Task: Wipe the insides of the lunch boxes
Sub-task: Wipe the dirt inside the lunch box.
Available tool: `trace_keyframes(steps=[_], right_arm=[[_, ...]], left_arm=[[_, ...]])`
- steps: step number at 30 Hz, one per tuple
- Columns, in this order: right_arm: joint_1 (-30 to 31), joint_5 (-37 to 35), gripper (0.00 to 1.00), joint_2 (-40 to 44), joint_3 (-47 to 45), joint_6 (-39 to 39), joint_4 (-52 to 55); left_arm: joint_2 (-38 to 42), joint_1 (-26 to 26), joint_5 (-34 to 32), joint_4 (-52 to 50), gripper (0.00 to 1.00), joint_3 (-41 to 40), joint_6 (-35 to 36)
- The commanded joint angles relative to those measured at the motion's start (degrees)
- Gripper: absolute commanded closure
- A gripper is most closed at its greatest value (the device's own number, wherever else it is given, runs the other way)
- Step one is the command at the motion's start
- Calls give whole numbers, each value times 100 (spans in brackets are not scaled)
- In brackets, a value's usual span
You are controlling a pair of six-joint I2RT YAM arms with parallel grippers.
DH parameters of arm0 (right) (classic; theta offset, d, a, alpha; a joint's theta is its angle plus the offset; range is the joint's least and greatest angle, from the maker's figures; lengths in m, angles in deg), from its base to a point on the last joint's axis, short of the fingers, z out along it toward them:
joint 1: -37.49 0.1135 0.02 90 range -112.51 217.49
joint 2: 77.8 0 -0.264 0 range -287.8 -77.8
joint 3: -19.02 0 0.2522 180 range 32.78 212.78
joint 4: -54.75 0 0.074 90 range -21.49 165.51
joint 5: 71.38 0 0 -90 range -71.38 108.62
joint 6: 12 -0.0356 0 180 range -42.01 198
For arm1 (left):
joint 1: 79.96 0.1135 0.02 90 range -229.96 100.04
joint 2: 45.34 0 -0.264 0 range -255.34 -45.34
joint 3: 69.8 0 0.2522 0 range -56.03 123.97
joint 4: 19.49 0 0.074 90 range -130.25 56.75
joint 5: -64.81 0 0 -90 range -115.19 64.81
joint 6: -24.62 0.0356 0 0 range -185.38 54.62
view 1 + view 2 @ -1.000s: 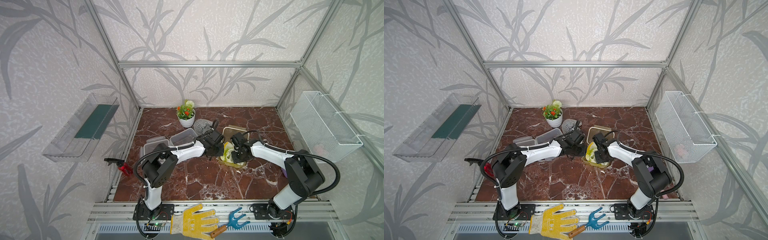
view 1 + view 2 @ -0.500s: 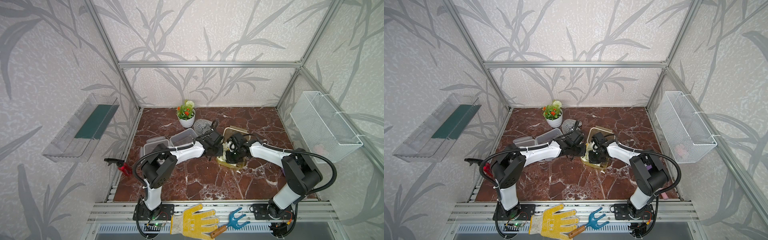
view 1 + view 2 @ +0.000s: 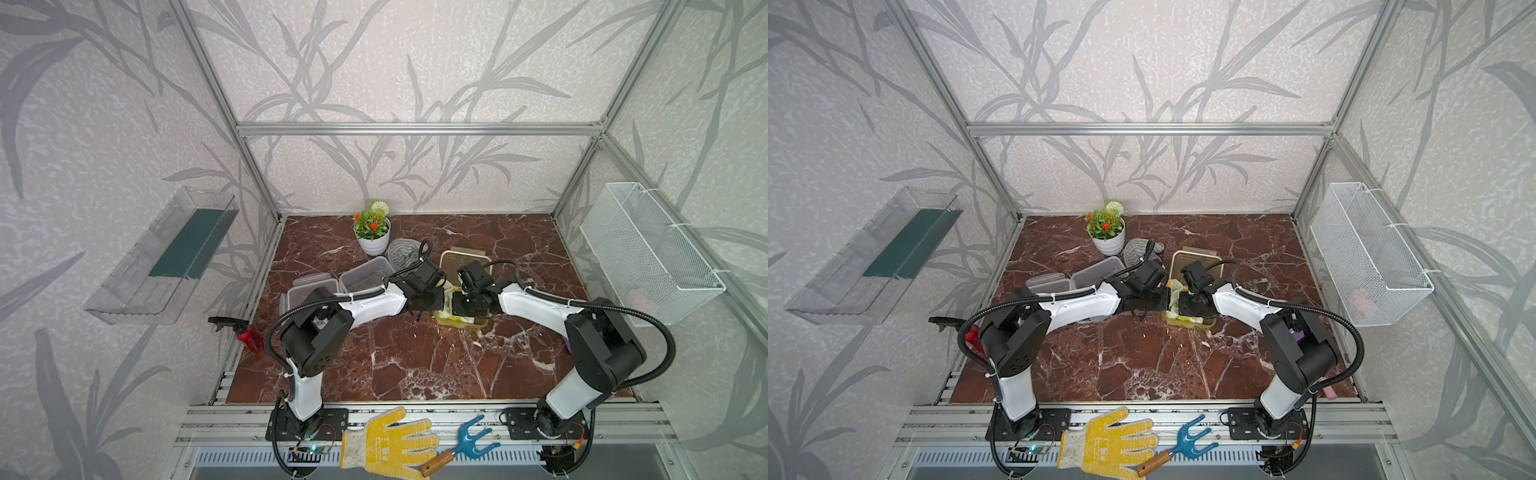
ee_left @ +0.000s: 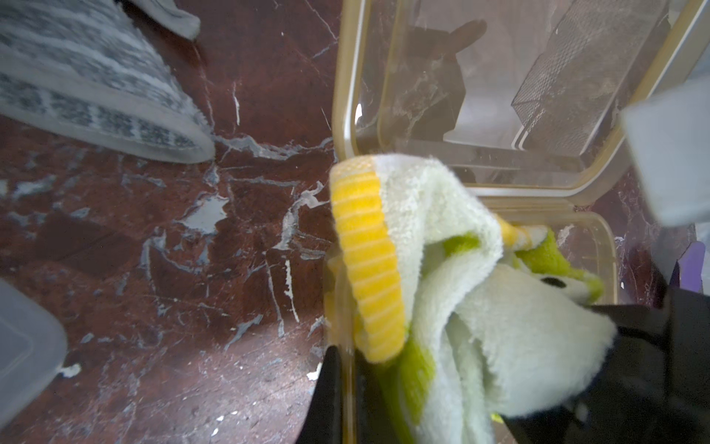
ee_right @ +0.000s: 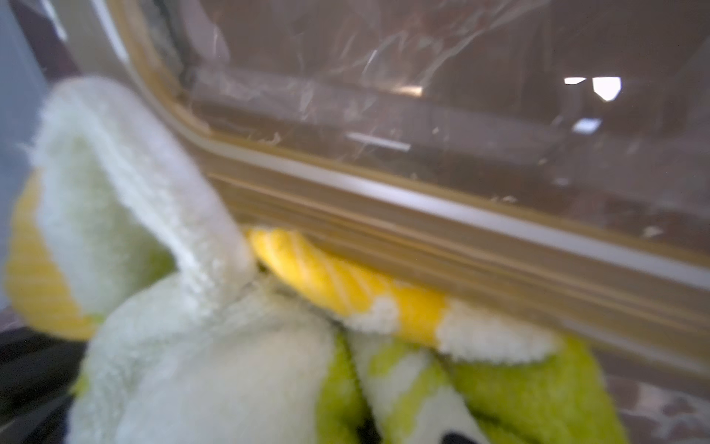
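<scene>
The amber lunch box [image 3: 478, 323] [image 3: 1209, 322] sits open mid-table, its lid [image 3: 465, 259] lying just behind it. A white, green and yellow cloth [image 4: 442, 269] [image 5: 192, 346] is bunched inside it. My left gripper [image 3: 432, 301] [image 4: 347, 357] is shut on the box's left wall, which shows amber between the two black fingers. My right gripper [image 3: 461, 305] [image 3: 1185, 307] is down in the box, shut on the cloth; in the right wrist view the cloth hides its jaws. To the left stands the clear greyish lunch box [image 3: 365, 274], open, with its lid [image 3: 311, 289] beside it.
A white flower pot [image 3: 372, 232] and a grey striped rag [image 3: 405, 251] sit behind the boxes. A red spray bottle [image 3: 247, 334] lies at the left edge. A clear wall tray [image 3: 166, 257], a wire basket [image 3: 648, 257], a yellow glove [image 3: 386, 442] and a blue hand rake [image 3: 465, 444] border the space.
My right gripper has slid the cloth a little leftwards inside the amber box, towards the left gripper. The left gripper has kept its hold on the wall.
</scene>
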Motion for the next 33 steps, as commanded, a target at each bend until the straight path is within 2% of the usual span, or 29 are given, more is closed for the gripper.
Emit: trace_keyframes(steps=[1,4,9,13,19,26,33], right_arm=[[-1,-1226,100,177,26,59,-163],[-2,-1667,100,172,59,94,-153],[-6,-2842,100,87,417,280,568],[1,-3169,100,109,561,658,1023],[30,-2605,100,-60,867,1257,1761],[46,-1232,100,-475,872,1750,2200],[114,-592,100,-568,722,1997,2429]], left_arm=[[69,-10,19,-12,94,-83,-31],[72,-4,17,-5,95,-100,-24],[70,23,-44,-14,95,-152,-42],[61,34,-47,-32,95,-152,-60],[159,84,-193,-31,95,-214,-94],[233,102,-316,-59,95,-180,-127],[369,135,-474,-8,94,-249,-145]])
